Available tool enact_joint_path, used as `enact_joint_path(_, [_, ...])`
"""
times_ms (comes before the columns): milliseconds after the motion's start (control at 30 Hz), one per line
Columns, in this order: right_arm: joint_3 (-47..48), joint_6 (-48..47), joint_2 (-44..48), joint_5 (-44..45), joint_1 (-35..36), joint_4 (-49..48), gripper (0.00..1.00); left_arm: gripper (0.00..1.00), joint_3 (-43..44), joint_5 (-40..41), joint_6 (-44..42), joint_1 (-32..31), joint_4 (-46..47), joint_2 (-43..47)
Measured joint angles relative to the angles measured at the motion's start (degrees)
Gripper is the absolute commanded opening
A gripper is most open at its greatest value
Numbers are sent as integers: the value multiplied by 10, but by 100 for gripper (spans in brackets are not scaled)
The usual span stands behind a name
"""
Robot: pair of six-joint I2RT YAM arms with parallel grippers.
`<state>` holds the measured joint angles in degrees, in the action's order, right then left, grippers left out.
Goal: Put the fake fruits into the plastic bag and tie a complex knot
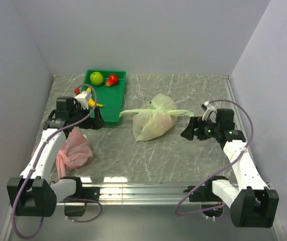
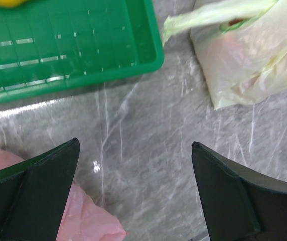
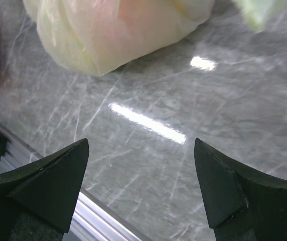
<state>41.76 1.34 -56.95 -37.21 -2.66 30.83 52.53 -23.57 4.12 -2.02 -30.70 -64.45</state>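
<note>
I count one green tray (image 1: 114,108). In the tray lie one green apple (image 1: 97,78), one red fruit (image 1: 113,79) and one yellow banana (image 1: 99,105). One pale green bag (image 1: 155,122) sits right of the tray; I cannot count the fruits inside it. One pink bag (image 1: 74,150) lies in front of the tray. I have two end effectors: my left end effector (image 2: 135,150) and my right end effector (image 3: 141,145).

A grey, white-veined marble-look surface (image 1: 183,150) is boxed by plain white walls (image 1: 143,35) at its far, left and right edges. A metal rail (image 1: 143,191) lines its near edge, where light glints.
</note>
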Motion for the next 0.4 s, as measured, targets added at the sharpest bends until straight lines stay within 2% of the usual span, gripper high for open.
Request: enact_joint_path(400, [-11,16,24,1,29,-17,92,99,-38,10,1,0,0,23])
